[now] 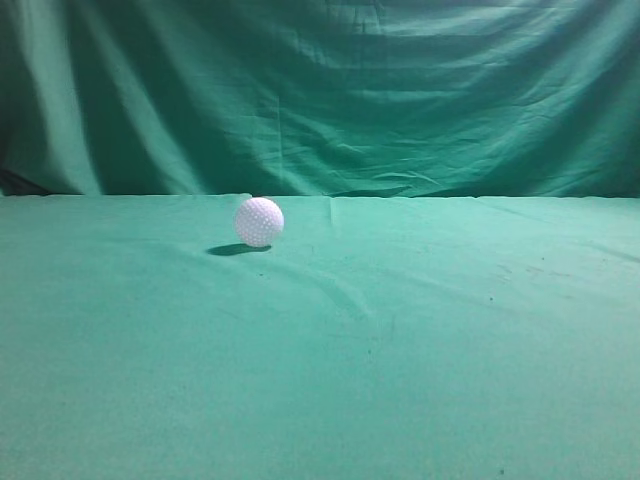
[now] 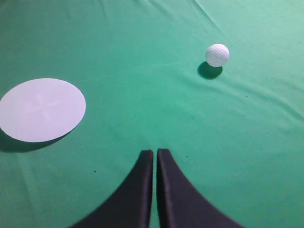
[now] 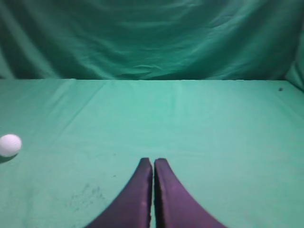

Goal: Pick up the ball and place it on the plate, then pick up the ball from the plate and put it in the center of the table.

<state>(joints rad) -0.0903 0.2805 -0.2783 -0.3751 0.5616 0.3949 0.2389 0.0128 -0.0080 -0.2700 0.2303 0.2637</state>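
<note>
The white dimpled golf ball (image 1: 259,221) rests on the green cloth table (image 1: 400,340), left of centre and toward the back. It also shows in the left wrist view (image 2: 217,54) at the upper right and in the right wrist view (image 3: 9,145) at the far left edge. A flat white round plate (image 2: 42,109) lies on the cloth at the left of the left wrist view; it is out of the exterior view. My left gripper (image 2: 155,153) is shut and empty, well short of the ball. My right gripper (image 3: 153,161) is shut and empty, far right of the ball.
A darker green backdrop cloth (image 1: 320,90) hangs behind the table's far edge. The table cloth has shallow wrinkles near the ball. Neither arm shows in the exterior view.
</note>
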